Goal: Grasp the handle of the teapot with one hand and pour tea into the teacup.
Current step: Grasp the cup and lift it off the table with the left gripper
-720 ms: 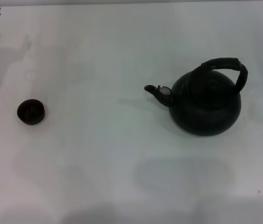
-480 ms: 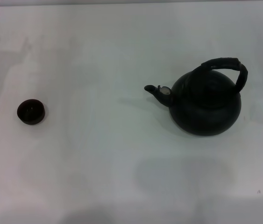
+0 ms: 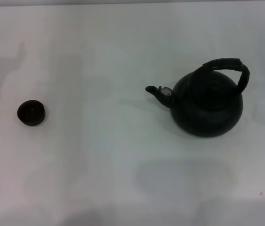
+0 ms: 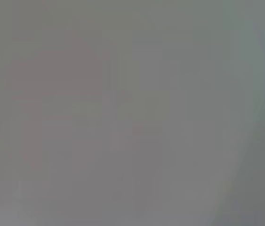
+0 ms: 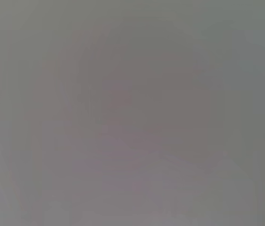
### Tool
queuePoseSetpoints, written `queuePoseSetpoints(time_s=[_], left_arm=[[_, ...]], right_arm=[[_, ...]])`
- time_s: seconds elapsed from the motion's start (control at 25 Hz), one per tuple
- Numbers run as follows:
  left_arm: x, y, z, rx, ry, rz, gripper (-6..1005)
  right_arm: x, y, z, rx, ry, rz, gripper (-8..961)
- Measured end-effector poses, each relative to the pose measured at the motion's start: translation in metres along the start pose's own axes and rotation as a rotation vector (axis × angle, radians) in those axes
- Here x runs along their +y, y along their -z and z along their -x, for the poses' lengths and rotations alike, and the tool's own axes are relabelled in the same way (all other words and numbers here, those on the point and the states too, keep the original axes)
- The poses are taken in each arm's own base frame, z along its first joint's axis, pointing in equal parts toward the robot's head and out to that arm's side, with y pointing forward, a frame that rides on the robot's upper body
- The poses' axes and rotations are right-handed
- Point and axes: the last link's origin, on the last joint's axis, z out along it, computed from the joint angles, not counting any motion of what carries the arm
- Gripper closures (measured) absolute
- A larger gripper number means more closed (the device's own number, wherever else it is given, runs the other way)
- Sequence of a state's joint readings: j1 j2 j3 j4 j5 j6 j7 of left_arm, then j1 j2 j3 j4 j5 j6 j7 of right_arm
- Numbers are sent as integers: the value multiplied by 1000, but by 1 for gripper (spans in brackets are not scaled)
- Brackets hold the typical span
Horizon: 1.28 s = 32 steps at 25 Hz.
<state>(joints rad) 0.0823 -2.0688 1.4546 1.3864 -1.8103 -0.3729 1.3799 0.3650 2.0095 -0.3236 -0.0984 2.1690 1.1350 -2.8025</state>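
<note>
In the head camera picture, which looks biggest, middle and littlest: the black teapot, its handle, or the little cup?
1. The round black teapot, by far the largest.
2. Its arched, ribbed black handle.
3. The small dark round teacup, which looks about half the handle's span.

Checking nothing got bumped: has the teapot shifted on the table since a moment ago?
No. In the head view the teapot keeps the same place, spout toward the teacup, which has not moved either.
</note>
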Motion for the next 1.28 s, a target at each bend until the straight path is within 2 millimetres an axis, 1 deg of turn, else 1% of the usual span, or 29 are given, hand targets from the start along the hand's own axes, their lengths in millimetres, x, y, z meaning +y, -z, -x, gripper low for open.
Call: queuePoseSetpoints(time_s=[0.12, 0.24, 0.4, 0.56, 0.72, 0.88, 1.0, 1.12, 1.28], left_arm=[[3, 3, 7, -79, -23, 51, 138], [-2, 3, 14, -202, 3, 85, 138], [-6, -1, 20, -379, 61, 88, 138], [0, -5, 25, -471, 54, 70, 137], [12, -6, 32, -447, 15, 65, 135], [27, 0, 33, -338, -38, 33, 130], [37, 7, 38, -268, -49, 6, 128], [49, 11, 49, -239, -38, 0, 128], [54, 16, 63, -243, 4, -13, 128]], right_arm=[[-1, -2, -2, 17, 2, -6, 109], [1, -5, -2, 31, 3, -6, 109], [4, -10, -2, 39, 7, 4, 109], [5, -11, -3, 50, 10, 6, 108], [4, -11, -7, 78, 11, -2, 108], [4, -11, -9, 90, 13, -7, 109], [3, -13, -10, 103, 16, -10, 108], [3, -16, -11, 120, 24, -13, 108], [1, -19, -12, 146, 39, -22, 109]])
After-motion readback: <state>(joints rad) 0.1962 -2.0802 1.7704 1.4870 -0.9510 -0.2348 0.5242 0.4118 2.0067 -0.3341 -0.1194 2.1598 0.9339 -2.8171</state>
